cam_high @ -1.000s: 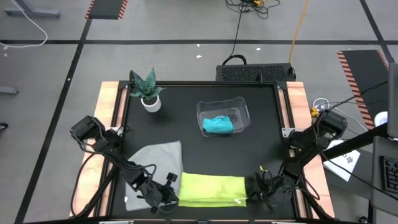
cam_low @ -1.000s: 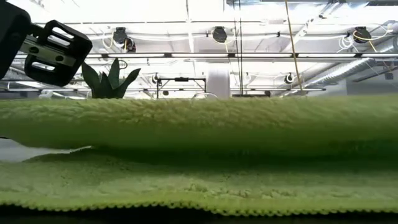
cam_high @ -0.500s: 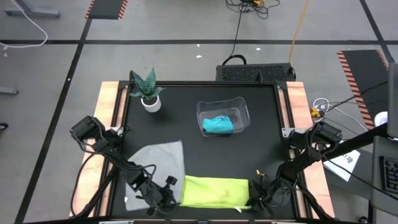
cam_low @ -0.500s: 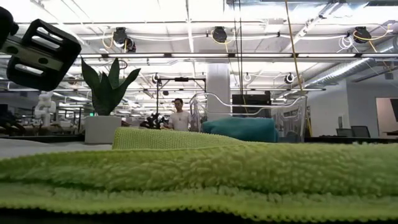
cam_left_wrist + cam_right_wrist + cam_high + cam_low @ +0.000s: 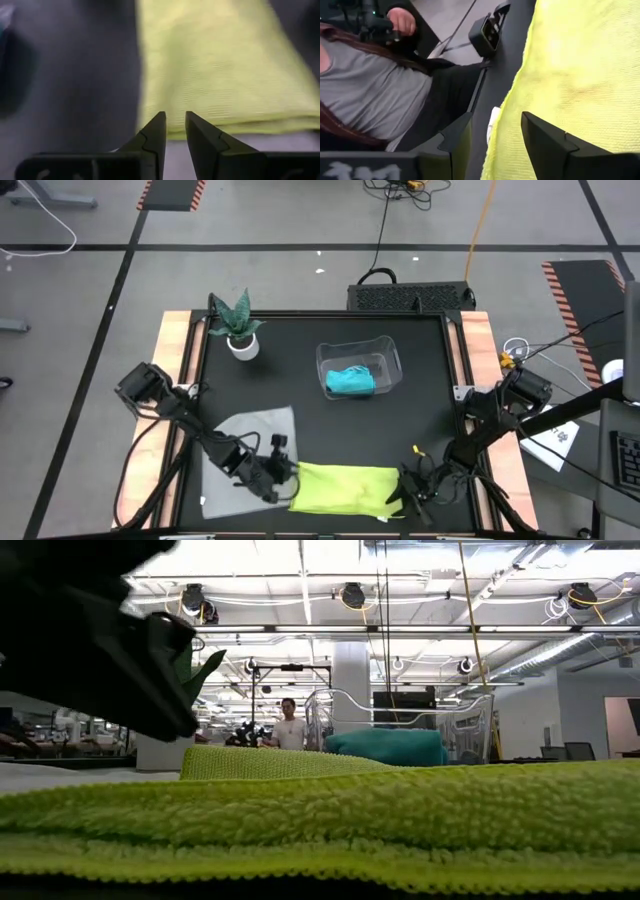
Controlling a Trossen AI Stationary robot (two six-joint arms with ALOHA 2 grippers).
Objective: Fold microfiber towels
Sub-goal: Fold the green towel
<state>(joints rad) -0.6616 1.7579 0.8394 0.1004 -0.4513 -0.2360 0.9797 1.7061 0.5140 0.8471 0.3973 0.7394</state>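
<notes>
The yellow-green towel (image 5: 345,487) lies folded double along the table's near edge, filling the low view's foreground (image 5: 330,820). My left gripper (image 5: 288,471) hovers at its left end, fingers narrowly open (image 5: 174,117) with nothing between them. My right gripper (image 5: 399,494) stands wide open (image 5: 492,129) over the towel's right end. The light grey towel (image 5: 250,442) lies flat on the table at the left, partly under my left arm. The teal towel (image 5: 350,382) sits bunched in the clear bin (image 5: 388,360). My right gripper's open fingers (image 5: 540,131) stand on either side of the towel's right edge (image 5: 520,100), coming in low from the table's right. Whether they touch the cloth I cannot tell.
A potted plant (image 5: 238,328) stands at the far left corner. The bin sits far of centre. A seated person (image 5: 365,95) shows beyond the table's near edge in the right wrist view, and another person (image 5: 290,725) stands far off in the room.
Both grippers have opened and let go of the yellow-green towel. Its raised upper layer has dropped flat onto the lower one. My left gripper has lifted and moved toward the far edge and slightly right. My right gripper has shifted a little toward the left.
</notes>
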